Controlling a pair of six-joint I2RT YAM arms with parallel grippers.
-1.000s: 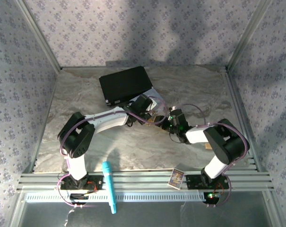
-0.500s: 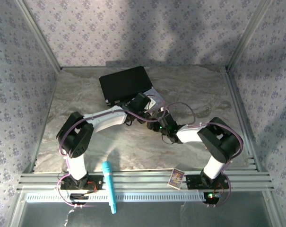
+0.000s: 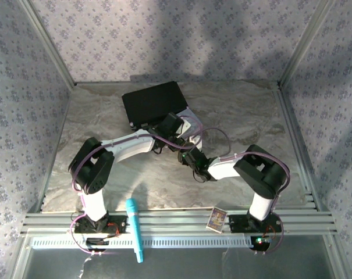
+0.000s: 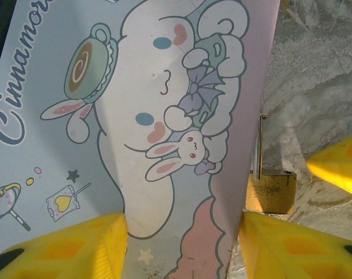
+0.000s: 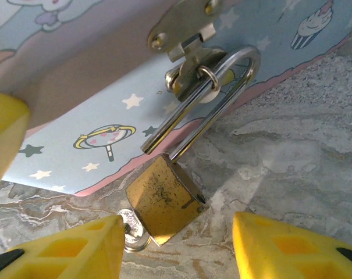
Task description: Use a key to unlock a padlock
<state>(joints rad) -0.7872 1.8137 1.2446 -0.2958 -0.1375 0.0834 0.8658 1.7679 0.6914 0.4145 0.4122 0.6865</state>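
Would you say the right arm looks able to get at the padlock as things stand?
Probably yes: the right gripper has its jaws open on either side of the padlock, which is hooked on the hasp of the tin, nothing in between.

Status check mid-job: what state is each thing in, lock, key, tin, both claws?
padlock: one shackle leg free of the body, looks unlocked, hanging in the hasp
key: stuck in the padlock's underside
tin box: lid shut, hasp down
left claw: open, astride the tin box's edge
right claw: open around the padlock
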